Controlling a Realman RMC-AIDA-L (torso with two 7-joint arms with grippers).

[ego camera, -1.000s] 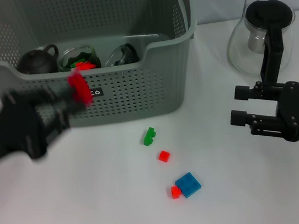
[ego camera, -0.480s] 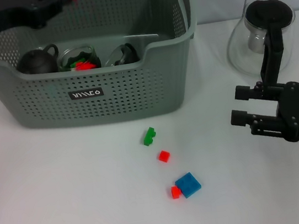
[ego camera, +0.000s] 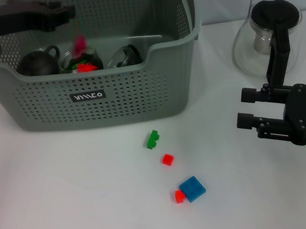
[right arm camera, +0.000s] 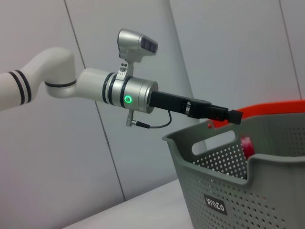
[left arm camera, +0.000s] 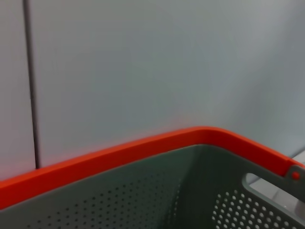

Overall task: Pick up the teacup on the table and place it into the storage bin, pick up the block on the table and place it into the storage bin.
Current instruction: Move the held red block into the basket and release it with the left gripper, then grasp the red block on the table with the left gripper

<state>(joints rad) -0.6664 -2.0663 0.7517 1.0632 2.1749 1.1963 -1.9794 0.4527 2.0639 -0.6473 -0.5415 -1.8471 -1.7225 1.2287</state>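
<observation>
Red block [ego camera: 80, 45] drops into the perforated grey plastic storage bin [ego camera: 140, 102] below the opened, empty left gripper [ego camera: 65, 14]; the right gripper [ego camera: 246, 107] waits open at the right. Next it must fetch another block.

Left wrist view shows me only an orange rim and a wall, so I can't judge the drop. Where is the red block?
Observer: The red block is in mid-air below the left gripper, inside the storage bin.
Operator: What's on the table?
Observer: A green block, small red blocks and a blue block, in front of the bin.
Operator: And the right gripper?
Observer: The right gripper is open and empty, beside the glass pot.
</observation>
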